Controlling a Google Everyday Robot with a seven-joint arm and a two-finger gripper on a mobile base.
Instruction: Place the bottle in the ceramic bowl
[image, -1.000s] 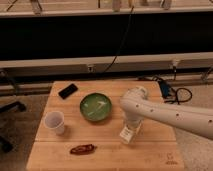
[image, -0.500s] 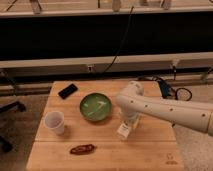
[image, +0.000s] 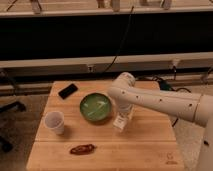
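Observation:
The bottle (image: 120, 122), small and whitish with a labelled side, hangs tilted in my gripper (image: 123, 116) just off the wooden table (image: 145, 145). It is right beside the right rim of the green ceramic bowl (image: 95, 106), not over it. The bowl sits in the middle of the table and looks empty. My white arm (image: 160, 102) reaches in from the right, and its wrist hides the top of the bottle. The gripper is shut on the bottle.
A white paper cup (image: 54, 122) stands at the left of the table. A black phone (image: 68, 90) lies at the back left. A reddish-brown object (image: 82, 148) lies near the front edge. Cables (image: 165, 82) hang behind the table; a chair base (image: 7, 107) is at far left.
The gripper and the bottle have moved left and slightly back, from right of the bowl to right beside its rim. The bowl, cup and phone have not moved.

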